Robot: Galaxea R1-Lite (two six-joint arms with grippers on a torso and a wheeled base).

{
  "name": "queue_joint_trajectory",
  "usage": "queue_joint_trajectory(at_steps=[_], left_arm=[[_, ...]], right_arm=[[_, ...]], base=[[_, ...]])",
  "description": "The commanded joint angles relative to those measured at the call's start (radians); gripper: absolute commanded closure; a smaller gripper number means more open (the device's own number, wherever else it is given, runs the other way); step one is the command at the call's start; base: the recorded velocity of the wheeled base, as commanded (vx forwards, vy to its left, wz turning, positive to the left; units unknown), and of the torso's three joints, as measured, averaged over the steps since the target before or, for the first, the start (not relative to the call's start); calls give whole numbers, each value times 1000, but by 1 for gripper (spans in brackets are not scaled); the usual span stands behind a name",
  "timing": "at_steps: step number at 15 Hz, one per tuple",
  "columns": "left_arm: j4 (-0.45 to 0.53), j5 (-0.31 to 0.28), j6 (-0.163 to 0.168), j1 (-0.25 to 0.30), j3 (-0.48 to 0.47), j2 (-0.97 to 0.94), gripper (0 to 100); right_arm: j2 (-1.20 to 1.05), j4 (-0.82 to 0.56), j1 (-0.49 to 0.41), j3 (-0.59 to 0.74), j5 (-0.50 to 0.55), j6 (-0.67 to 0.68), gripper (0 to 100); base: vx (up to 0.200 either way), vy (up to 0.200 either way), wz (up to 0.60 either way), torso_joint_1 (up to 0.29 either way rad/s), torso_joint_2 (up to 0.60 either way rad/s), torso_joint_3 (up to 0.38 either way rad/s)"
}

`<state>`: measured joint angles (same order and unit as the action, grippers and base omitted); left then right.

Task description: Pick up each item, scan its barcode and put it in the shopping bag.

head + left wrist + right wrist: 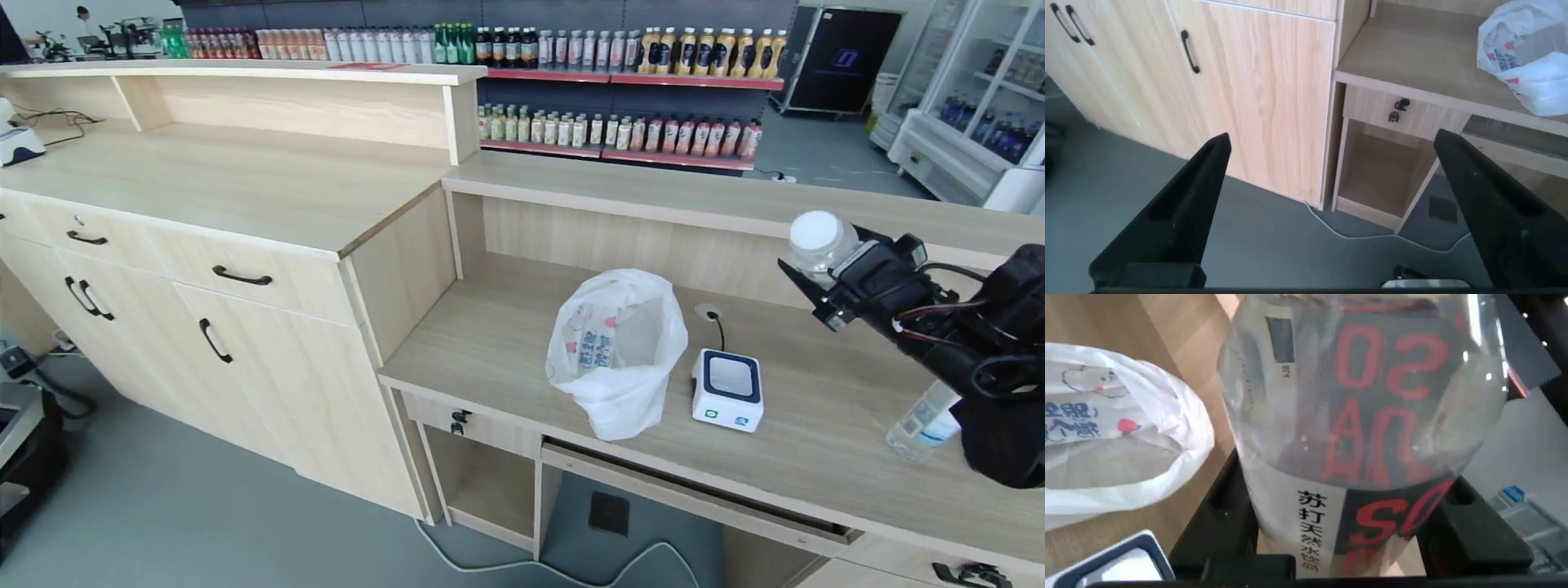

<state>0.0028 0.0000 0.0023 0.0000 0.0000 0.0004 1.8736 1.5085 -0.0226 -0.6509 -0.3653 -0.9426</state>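
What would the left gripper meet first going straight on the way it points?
Probably the front of the wooden counter: the left gripper, jaws open, points at it with nothing between. Depth is unclear.

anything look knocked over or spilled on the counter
Nothing spilled. A clear bottle well to the right of the scanner looks tilted or lying down, though it is partly hidden. The shopping bag stands upright.
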Motion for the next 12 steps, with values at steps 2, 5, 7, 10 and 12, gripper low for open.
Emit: queue_joint_trajectory(at_steps=[2, 5, 7, 10, 12], left_arm=[[0, 0, -1, 0, 0, 0, 0], [0, 0, 1, 0, 0, 0, 0], [0, 0, 1, 0, 0, 0, 0], [0, 0, 1, 0, 0, 0, 0], [0, 0, 1, 0, 0, 0, 0]], right_arm=[[150, 62, -25, 11, -37, -4, 100], [229, 62, -53, 8, -53, -1, 100], [259, 62, -74, 5, -70, 1, 100], [306, 62, -86, -47, -116, 1, 100], [331, 62, -88, -105, -145, 1, 100]], base=[[0, 0, 0, 0, 0, 0], [0, 0, 0, 0, 0, 0], [0, 0, 0, 0, 0, 0], [0, 0, 0, 0, 0, 0], [0, 0, 0, 0, 0, 0]])
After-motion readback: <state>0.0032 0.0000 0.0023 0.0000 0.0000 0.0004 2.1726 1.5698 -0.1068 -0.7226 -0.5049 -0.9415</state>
